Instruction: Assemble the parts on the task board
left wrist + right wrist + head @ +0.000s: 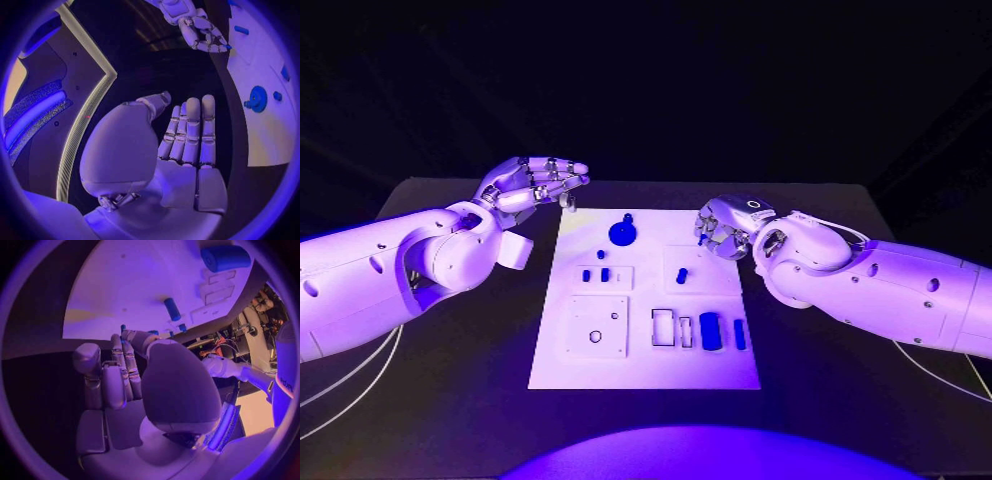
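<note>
The white task board (646, 345) lies mid-table. On it are a round blue part (623, 233), small blue pegs (594, 273), a blue peg (682, 275) and a blue cylinder (711, 331) beside empty slots. My left hand (538, 182) hovers off the board's far left corner; its palm and fingers (187, 132) are stretched out and hold nothing. My right hand (726, 228) is over the board's far right part. A small blue part (123, 327) shows at its fingertips, seemingly pinched there, and again by that hand (201, 31) in the left wrist view.
A white block with a round hole (596, 335) sits on the board's near left. The black table (473, 350) spreads round the board. White cables (343, 385) hang under the left arm.
</note>
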Robot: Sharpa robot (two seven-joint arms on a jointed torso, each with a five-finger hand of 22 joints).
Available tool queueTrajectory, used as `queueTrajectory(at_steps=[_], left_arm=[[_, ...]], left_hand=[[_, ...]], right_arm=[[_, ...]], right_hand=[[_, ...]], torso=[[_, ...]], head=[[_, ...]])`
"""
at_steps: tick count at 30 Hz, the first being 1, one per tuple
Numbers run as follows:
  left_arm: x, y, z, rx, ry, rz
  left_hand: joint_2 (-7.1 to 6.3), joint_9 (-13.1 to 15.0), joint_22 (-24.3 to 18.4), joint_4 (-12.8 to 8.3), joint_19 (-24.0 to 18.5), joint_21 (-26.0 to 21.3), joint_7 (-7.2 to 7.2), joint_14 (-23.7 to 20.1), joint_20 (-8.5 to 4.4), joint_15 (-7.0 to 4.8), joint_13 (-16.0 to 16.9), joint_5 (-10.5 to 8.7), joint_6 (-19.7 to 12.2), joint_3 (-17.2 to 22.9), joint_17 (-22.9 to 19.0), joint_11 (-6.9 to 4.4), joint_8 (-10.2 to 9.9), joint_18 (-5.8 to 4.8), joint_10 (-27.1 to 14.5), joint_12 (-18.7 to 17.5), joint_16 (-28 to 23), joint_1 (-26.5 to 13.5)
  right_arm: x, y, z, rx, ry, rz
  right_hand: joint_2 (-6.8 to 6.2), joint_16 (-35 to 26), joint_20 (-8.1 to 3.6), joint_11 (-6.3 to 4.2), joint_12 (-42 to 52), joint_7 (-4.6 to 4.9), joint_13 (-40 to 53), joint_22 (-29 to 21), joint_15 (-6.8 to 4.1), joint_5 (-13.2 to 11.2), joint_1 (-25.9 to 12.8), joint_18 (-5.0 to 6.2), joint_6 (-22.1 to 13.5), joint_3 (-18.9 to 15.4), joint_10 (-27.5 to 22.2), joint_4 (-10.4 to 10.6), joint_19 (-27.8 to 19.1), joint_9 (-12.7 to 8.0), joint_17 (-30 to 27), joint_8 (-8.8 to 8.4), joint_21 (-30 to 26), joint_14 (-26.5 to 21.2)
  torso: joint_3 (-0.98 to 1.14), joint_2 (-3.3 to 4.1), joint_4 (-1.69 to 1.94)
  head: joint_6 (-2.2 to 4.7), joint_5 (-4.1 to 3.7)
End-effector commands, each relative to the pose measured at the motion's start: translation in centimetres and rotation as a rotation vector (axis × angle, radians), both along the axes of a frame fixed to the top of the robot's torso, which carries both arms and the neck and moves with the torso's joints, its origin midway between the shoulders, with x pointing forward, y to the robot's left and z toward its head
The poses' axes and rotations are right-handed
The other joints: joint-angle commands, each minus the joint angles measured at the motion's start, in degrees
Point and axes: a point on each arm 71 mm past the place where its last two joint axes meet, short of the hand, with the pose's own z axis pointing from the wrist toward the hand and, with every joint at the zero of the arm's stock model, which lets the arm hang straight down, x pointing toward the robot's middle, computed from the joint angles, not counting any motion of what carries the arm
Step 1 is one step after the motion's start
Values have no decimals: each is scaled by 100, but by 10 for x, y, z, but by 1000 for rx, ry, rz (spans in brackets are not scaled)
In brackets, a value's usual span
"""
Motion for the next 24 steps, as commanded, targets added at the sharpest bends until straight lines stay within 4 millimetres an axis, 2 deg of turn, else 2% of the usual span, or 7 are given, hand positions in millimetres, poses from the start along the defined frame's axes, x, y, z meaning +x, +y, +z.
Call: queueTrajectory(at_steps=[1,5,7,12,16,19,24], left_arm=[[0,-2,1,-5,-6,-12],[0,-2,1,-6,-6,-11],[0,-2,1,-7,-6,-11],[-1,-4,1,-8,-5,-13],[-1,-5,1,-10,-6,-15],[-1,-7,1,-11,-6,-17],[-1,-9,1,-14,-7,-20]], left_hand=[[35,-9,-8,-14,37,-30,12,-22,-19,-7,-5,38,-26,-32,-6,1,-31,85,-50,15,-25,20],[35,-9,-8,-14,37,-30,12,-22,-19,-7,-5,38,-26,-32,-6,1,-31,85,-50,15,-25,20],[35,-9,-8,-14,37,-30,12,-22,-19,-7,-5,38,-26,-32,-6,1,-31,85,-50,15,-25,20],[37,-12,-12,-15,44,-35,20,-22,-18,-4,-5,39,-37,-39,-9,6,-37,84,-55,15,-27,22],[37,-12,-12,-15,44,-35,20,-22,-18,-4,-5,39,-37,-39,-9,6,-37,84,-55,15,-27,22],[37,-12,-12,-15,44,-35,20,-22,-18,-4,-5,39,-37,-39,-9,6,-37,84,-55,15,-27,22],[41,-14,-15,-15,48,-39,22,-22,-18,-2,-6,39,-41,-43,-10,8,-39,83,-57,16,-29,24]], right_arm=[[-5,1,9,71,-45,1],[-16,10,14,109,-45,33],[-23,18,16,129,-38,58],[-42,43,20,170,-16,133],[-55,61,20,187,5,187],[-64,76,17,191,25,229],[-77,98,6,184,64,287]], right_hand=[[-2,23,2,-235,19,-15,130,8,-45,36,-43,-97,26,244,268,-198,30,0,8,9,35,242],[-2,26,3,-235,18,-15,131,22,-45,36,-44,-100,25,246,268,-199,37,1,11,9,49,242],[-2,26,3,-235,18,-15,131,22,-45,36,-44,-100,25,246,268,-199,37,1,11,9,49,242],[-1,30,5,-235,14,-14,134,34,-47,36,-47,-102,23,253,268,-202,39,6,14,8,59,243],[0,26,6,-234,11,-13,136,28,-47,36,-49,-100,21,256,267,-204,33,9,5,8,52,241],[1,29,7,-233,9,-12,137,29,-47,36,-52,-99,19,259,265,-206,31,11,6,7,52,241],[2,30,7,-233,8,-11,138,22,-47,36,-53,-97,18,261,265,-206,25,12,7,6,44,241]], torso=[[0,-2,-5],[7,-4,-16],[12,0,-10],[7,4,-3],[2,5,2],[8,10,5],[1,7,3]], head=[[4,23],[13,65],[19,80],[34,167],[7,286],[-17,387],[-50,511]])
